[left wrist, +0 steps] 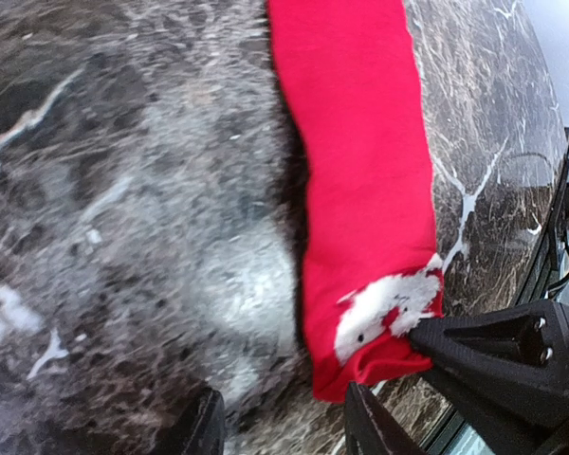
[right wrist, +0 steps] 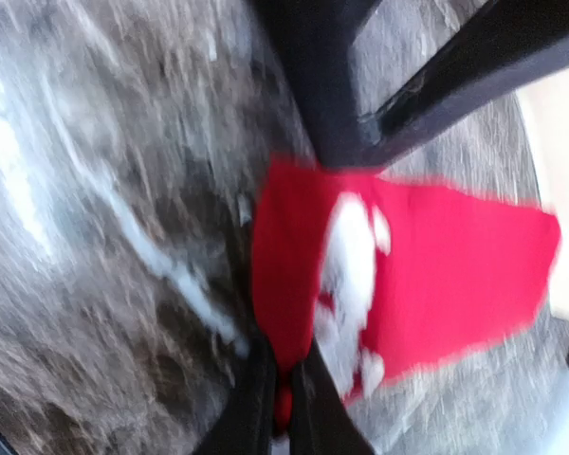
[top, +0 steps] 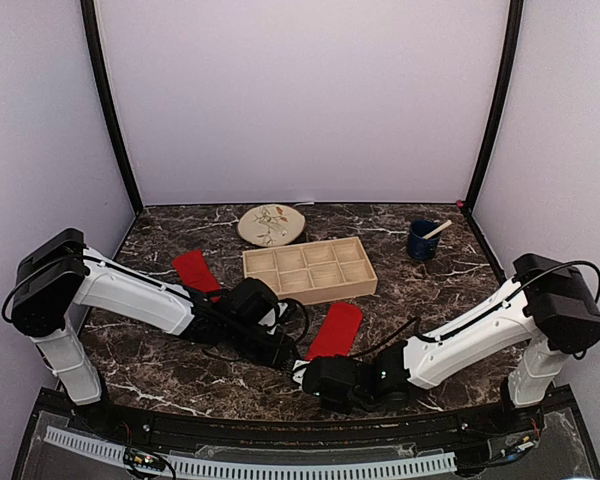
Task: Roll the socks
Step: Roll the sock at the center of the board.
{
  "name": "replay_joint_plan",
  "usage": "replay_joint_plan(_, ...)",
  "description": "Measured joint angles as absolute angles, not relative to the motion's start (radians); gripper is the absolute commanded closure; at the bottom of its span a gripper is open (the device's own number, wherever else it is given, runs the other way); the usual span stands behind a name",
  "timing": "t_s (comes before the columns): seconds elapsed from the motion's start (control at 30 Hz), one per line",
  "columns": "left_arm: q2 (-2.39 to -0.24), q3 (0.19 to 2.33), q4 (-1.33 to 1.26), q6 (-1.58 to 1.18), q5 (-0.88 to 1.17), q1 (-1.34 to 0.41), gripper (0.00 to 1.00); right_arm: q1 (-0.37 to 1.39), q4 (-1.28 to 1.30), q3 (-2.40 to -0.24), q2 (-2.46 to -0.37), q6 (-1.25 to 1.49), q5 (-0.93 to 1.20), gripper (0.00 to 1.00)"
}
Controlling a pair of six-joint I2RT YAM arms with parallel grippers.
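Marble tabletop (top: pixel 160 362): right end effector (right wrist: pixel 283 381) pinches a red sock (right wrist: pixel 455 265); left end effector (left wrist: pixel 283 409) seemingly spread.

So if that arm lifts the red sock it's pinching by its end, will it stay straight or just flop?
Probably flop: the red sock lies flat as thin fabric and gathers where the right gripper pinches it. It looks thin, so it is likely light and easy to lift. Pushed, it would likely wrinkle rather than slide neatly.

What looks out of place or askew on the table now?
Nothing spilled or damaged. The far sock lies flat left of the wooden tray; the near sock lies flat before it, apart, its end pinched in the right pincer.
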State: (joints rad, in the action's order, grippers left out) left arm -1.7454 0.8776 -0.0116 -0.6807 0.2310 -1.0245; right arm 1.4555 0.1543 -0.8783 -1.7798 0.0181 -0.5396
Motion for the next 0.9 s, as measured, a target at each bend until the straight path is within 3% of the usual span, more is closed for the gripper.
replay_joint_plan(0.5, -1.662, 0.742, -0.124, -0.730, 0.207, -1.001, 0.55, 1.335, 0.157, -0.854, -1.716, 0.072, -0.309, 0.95)
replay_joint_plan(0.9, -1.613, 0.667, -0.219, -0.682, 0.228, -1.001, 0.54, 1.182, 0.126, -0.825, -1.678, 0.181, 0.012, 0.96)
